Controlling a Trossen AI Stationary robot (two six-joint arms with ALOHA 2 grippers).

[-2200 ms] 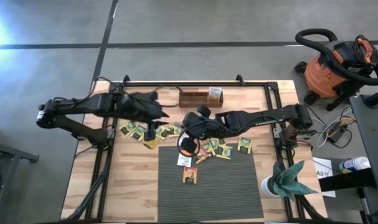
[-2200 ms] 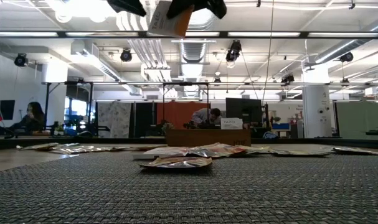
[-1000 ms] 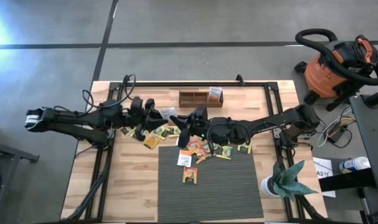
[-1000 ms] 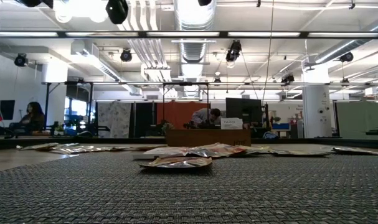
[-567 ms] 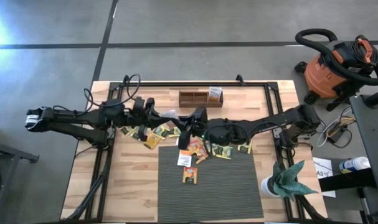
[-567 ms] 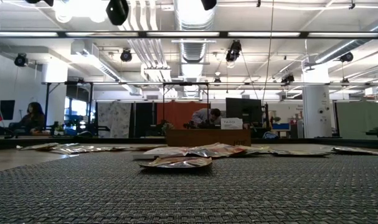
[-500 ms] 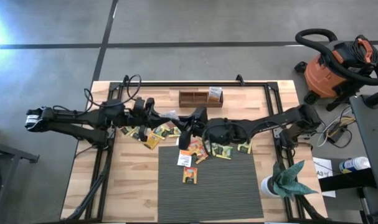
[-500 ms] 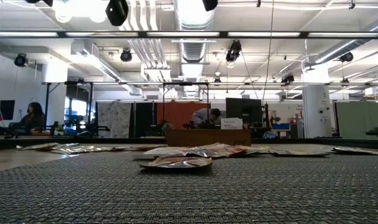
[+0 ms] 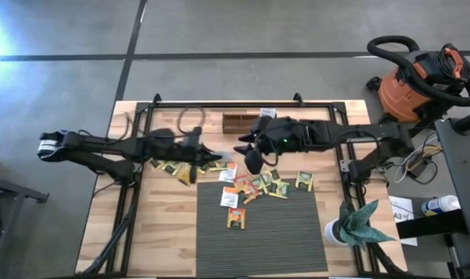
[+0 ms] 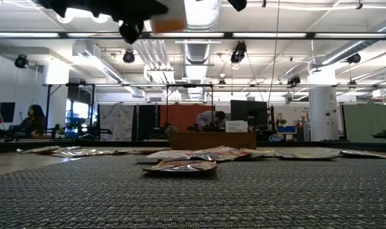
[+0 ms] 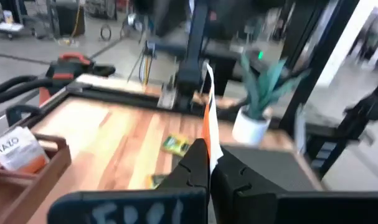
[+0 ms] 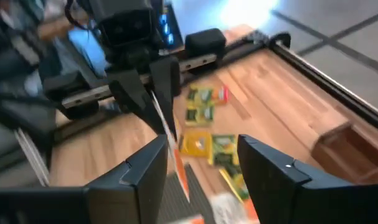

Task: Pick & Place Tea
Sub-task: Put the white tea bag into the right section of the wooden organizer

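Wooden tray (image 9: 246,119) at the desk's far edge is holding one sachet (image 9: 266,115). Left gripper (image 11: 208,146) is pinching an orange sachet (image 11: 207,112) (edge-on); right gripper (image 12: 198,165) is gaping, released.

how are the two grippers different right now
The left gripper is shut on an orange tea bag, gripped edge-on; the right gripper is open and holds nothing. In the overhead view the left gripper is over the scattered tea bags, the right gripper nearer the wooden tray. Both are dark two-finger grippers, facing each other.

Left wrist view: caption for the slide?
Left gripper shut on an orange-and-white tea sachet, held edge-on above the wooden table.
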